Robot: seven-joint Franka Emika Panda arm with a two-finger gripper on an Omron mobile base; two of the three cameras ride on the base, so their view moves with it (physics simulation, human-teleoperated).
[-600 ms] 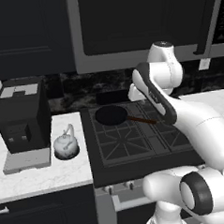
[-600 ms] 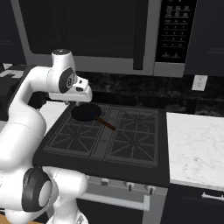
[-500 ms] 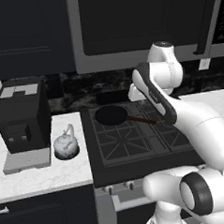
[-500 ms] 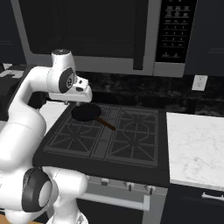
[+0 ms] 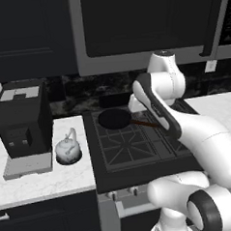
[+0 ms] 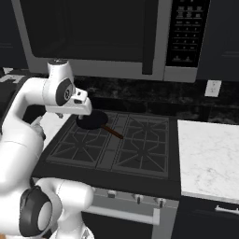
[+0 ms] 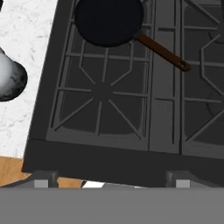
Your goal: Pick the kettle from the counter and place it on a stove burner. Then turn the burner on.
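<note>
The gripper's fingers are spread wide open. In the hand view's centre lies a bare front stove burner (image 7: 103, 94), with a black pan (image 7: 108, 21) and its brown handle at the top. The kettle (image 5: 67, 149) sits on the counter (image 5: 48, 177) at middle left of the left base view, beside a black coffee machine (image 5: 22, 118).
</note>
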